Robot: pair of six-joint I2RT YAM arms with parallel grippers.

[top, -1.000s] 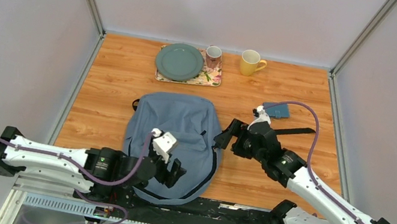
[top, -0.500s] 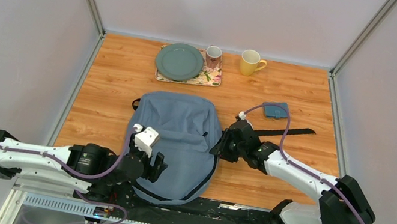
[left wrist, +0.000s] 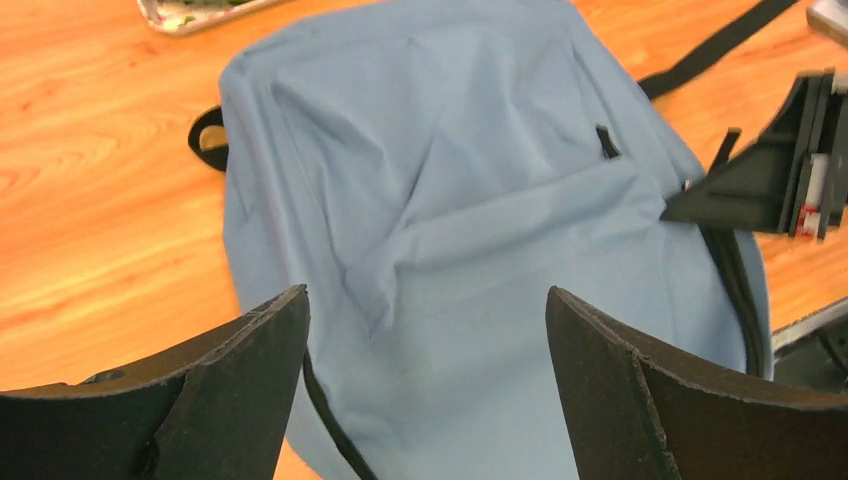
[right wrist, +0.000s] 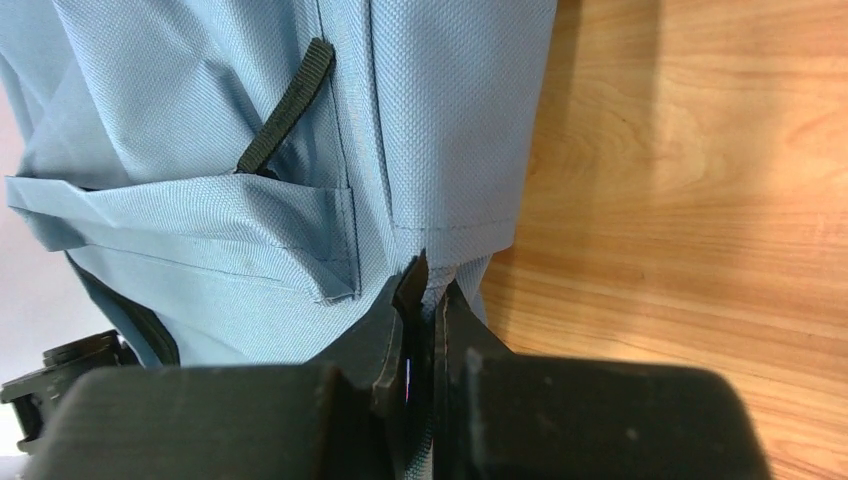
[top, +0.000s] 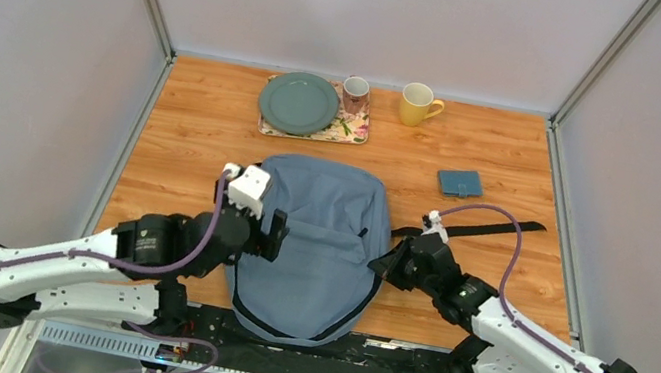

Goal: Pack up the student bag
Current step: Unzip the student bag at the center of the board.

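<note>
Barely begun: student bag [top: 317, 245] looked closed w/ nothing in; right gripper [right wrist: 428, 285] pinched its edge, left gripper [left wrist: 425, 300] wide, empty

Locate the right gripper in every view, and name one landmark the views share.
Top external: the right gripper is right of centre, shut on the student bag's right edge.
Left wrist: the right gripper enters at the upper right, a black wedge touching the bag's side.
Right wrist: the right gripper is at bottom centre, pinching the bag's fabric edge.
Shared landmark: the black pull tab on the bag.
</note>
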